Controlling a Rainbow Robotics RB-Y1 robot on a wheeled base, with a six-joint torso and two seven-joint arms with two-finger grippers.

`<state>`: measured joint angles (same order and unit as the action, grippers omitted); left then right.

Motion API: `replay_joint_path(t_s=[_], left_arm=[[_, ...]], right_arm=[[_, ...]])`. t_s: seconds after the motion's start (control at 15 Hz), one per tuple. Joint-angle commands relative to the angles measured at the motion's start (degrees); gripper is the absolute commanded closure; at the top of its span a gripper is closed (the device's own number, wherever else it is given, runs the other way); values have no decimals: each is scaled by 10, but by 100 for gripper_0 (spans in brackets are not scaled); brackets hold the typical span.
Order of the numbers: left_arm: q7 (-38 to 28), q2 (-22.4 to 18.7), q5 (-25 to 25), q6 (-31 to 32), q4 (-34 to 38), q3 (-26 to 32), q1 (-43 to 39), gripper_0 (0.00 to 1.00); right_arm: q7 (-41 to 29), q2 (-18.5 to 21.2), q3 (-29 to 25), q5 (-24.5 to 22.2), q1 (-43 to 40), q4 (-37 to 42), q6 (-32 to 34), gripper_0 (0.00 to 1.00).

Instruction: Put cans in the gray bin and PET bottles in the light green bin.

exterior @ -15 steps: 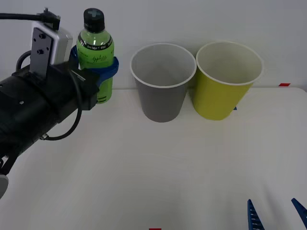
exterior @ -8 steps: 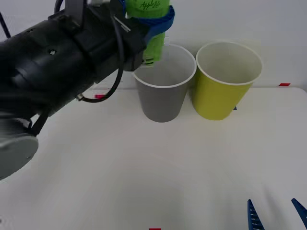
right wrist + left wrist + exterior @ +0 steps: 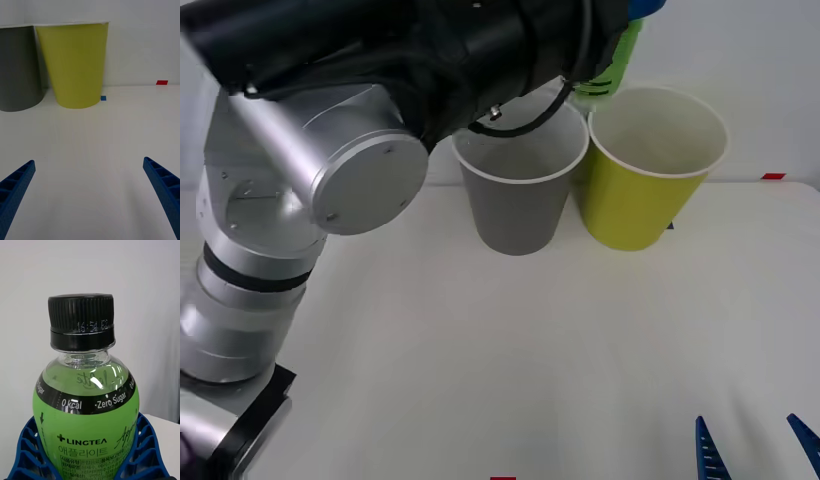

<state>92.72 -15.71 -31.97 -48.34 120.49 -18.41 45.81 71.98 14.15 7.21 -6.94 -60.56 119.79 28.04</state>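
My left gripper [image 3: 627, 18] is shut on the PET bottle [image 3: 612, 62], a stubby bright green bottle with a black cap [image 3: 81, 323]. It holds the bottle upright in the air at the top of the front view, over the gap between the two bins and the light green bin's left rim. The blue fingers [image 3: 144, 444] wrap the bottle [image 3: 86, 423] around its body. The gray bin [image 3: 518, 175] stands upright on the table, touching the light green bin [image 3: 648, 170] on its right. My right gripper [image 3: 752, 448] rests open near the table's front right edge, facing both bins [image 3: 75, 63].
The big left arm [image 3: 380, 60] spans the top left of the front view, its silver elbow hanging left of the gray bin [image 3: 17, 67]. Small red tape marks [image 3: 773, 177] and a blue one [image 3: 103, 98] lie on the white table. A white wall stands just behind the bins.
The left arm has raised the held bottle higher from left of the gray bin and carried it rightward over that bin to the light green bin's left rim. The right gripper stayed still.
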Motion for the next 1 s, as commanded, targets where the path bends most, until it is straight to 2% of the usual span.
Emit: replay_joint_path(t_s=[0.07, 0.27, 0.47, 0.8, 1.0], left_arm=[[12, 34, -3, 8, -75, -3, 33, 100], [30, 69, 2, 58, -163, -11, 52, 100], [41, 80, 3, 119, -240, -28, 77, 100], [44, 104, 2, 185, -300, -48, 94, 100], [40, 106, -3, 298, -408, -88, 139, 100]], right_arm=[[0, 0, 0, 0, 0, 0, 0, 0], [0, 0, 0, 0, 0, 0, 0, 0], [0, 0, 0, 0, 0, 0, 0, 0], [0, 0, 0, 0, 0, 0, 0, 0], [0, 0, 0, 0, 0, 0, 0, 0]])
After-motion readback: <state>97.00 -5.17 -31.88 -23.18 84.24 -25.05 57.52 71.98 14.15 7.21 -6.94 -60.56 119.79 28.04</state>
